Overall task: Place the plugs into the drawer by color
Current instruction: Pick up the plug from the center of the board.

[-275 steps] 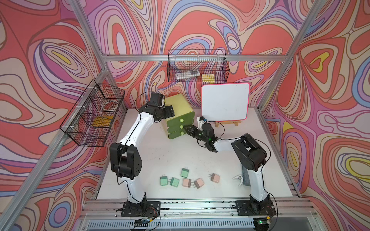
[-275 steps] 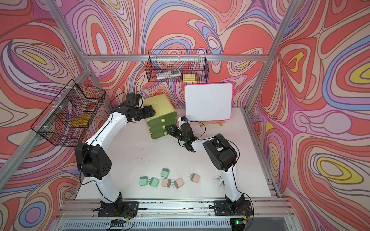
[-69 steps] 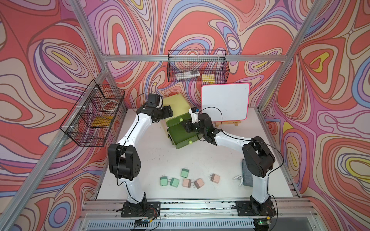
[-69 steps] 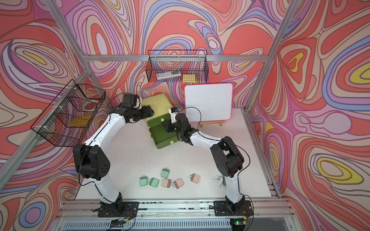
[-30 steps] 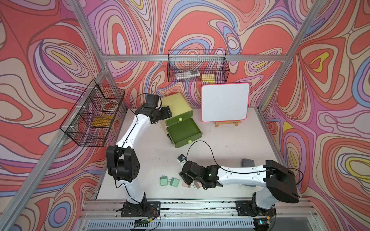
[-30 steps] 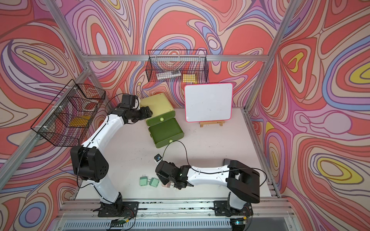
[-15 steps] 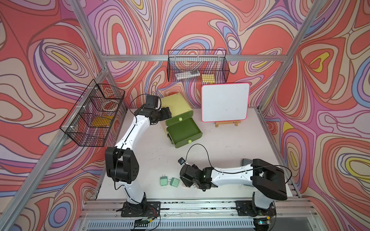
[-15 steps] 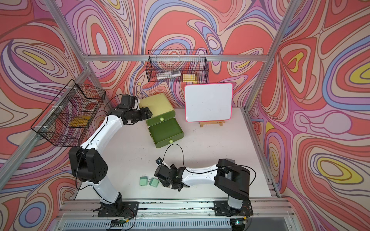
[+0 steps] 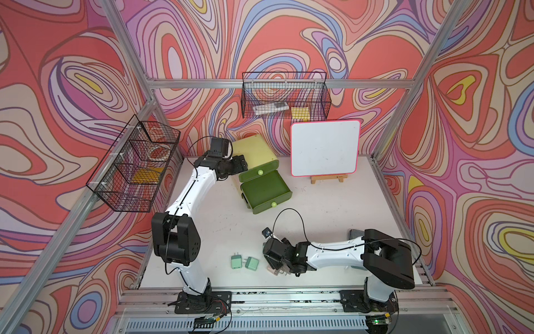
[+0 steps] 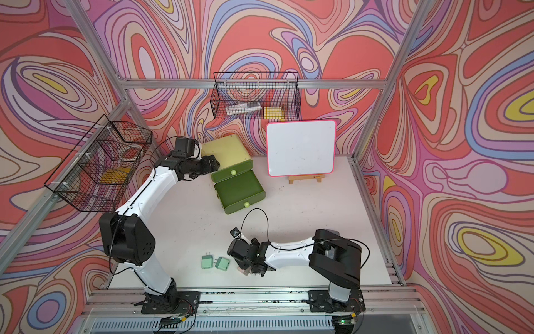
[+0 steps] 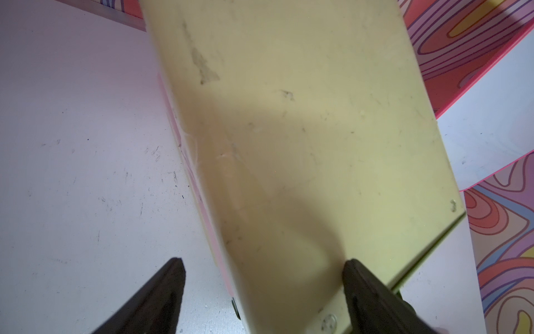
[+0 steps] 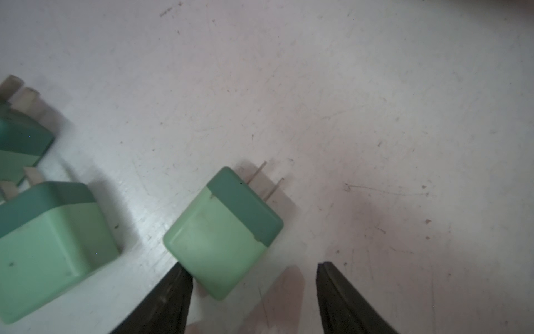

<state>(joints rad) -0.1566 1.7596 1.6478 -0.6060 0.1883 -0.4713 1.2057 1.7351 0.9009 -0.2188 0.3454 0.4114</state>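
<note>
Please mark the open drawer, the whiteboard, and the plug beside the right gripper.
open drawer (image 9: 264, 188): in a top view, bare floor.
whiteboard (image 9: 325, 151): in a top view, white face.
plug (image 12: 222, 231): right wrist view, pale green face.

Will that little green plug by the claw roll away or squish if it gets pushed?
Probably neither: the green plug looks like a hard, flat-sided block, so it should slide, not roll. Its smooth, rounded sides might slip in the right claw. Its thin prongs could snag.

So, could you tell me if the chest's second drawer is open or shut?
Open: the drawer juts well out from the chest, its inside showing.
</note>
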